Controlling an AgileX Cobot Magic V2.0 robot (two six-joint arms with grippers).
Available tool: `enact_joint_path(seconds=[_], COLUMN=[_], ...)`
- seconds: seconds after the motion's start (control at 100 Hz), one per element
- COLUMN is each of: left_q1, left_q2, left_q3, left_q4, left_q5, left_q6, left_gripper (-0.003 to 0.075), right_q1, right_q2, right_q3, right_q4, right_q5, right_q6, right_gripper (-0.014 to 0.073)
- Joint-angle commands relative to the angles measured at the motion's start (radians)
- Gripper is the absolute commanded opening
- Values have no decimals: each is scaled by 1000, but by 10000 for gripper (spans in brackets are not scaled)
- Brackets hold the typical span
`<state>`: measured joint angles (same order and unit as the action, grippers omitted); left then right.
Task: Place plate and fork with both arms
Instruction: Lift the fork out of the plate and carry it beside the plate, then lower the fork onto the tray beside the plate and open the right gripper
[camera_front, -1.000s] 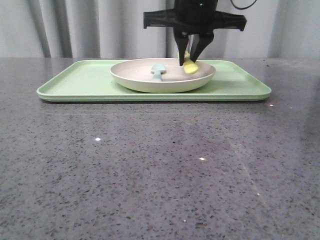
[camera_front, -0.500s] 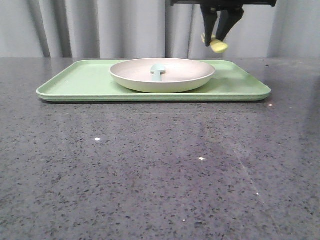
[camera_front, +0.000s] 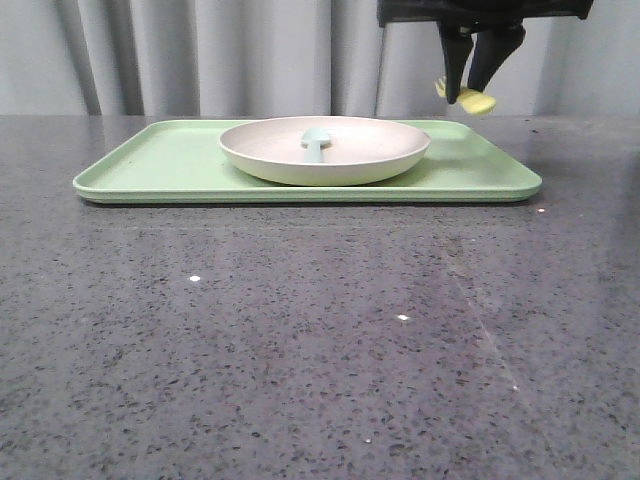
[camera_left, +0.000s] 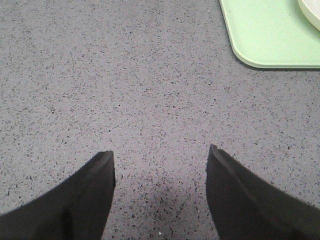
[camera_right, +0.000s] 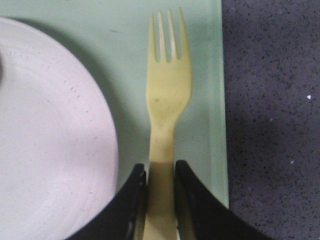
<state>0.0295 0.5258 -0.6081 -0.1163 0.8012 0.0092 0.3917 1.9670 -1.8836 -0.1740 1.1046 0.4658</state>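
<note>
The cream-pink plate (camera_front: 325, 150) (camera_right: 50, 135) rests on the light-green tray (camera_front: 160, 160) and holds a pale blue-green spoon (camera_front: 316, 141). My right gripper (camera_front: 474, 85) (camera_right: 160, 170) is shut on the handle of the yellow fork (camera_front: 470, 98) (camera_right: 167, 95). It hangs in the air above the tray's right end, to the right of the plate. My left gripper (camera_left: 160, 160) is open over bare table with nothing between its fingers. It does not show in the front view.
In the left wrist view a corner of the tray (camera_left: 270, 35) lies ahead of my left gripper. The grey speckled table (camera_front: 320, 340) stretches in front of the tray. A grey curtain (camera_front: 200, 55) hangs behind.
My right gripper has lifted the fork out of the plate and carried it up and to the right, over the tray's right end. The plate and spoon have stayed put.
</note>
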Motion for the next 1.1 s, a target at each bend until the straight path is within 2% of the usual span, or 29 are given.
enact_joint_path(seconds=[0.0, 0.23, 1.09], left_q1=[-1, -1, -1], left_q2=[4, 4, 4], left_q3=[-26, -26, -26], left_q4=[-13, -13, -13], left_q5=[-66, -66, -66], left_q6=[-9, -9, -9], left_gripper=[399, 399, 399], right_q1=[-5, -5, -5], right_q2=[-61, -61, -59], right_q3=[8, 73, 133], right_q4=[-26, -26, -21], right_q5=[-56, -106, -148], right_q6=[-10, -10, -10], right_gripper=[0, 0, 0])
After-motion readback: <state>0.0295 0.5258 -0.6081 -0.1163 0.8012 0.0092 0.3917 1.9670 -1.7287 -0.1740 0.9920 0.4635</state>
